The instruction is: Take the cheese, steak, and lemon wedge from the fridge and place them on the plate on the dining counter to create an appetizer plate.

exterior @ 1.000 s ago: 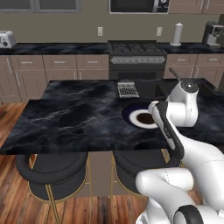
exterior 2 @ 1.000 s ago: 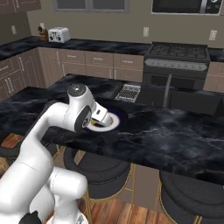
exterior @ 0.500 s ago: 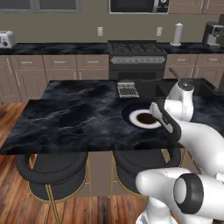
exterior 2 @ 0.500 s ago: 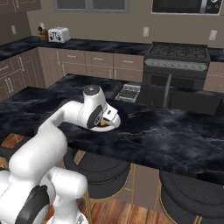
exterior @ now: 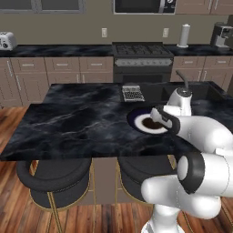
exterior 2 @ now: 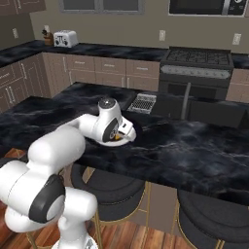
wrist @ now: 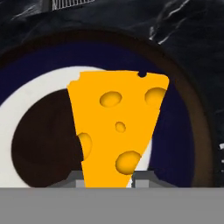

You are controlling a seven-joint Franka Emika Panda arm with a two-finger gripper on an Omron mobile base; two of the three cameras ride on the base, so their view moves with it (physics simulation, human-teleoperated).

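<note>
The gripper [wrist: 107,183] is clamped on the cheese [wrist: 117,131], low over the plate [exterior: 136,117] on the dining counter [exterior: 77,123]. A small wire rack [exterior: 133,93] sits just beyond the plate — nothing between them.

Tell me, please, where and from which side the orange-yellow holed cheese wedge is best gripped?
Grip the orange-yellow cheese wedge across its narrow end, from the side the gripper already faces. The wedge tapers towards the fingertips, so its two flat faces sit closest together there, a span the jaws probably close on easily. The hand view shows it held that way over the navy-rimmed round plate.
</note>
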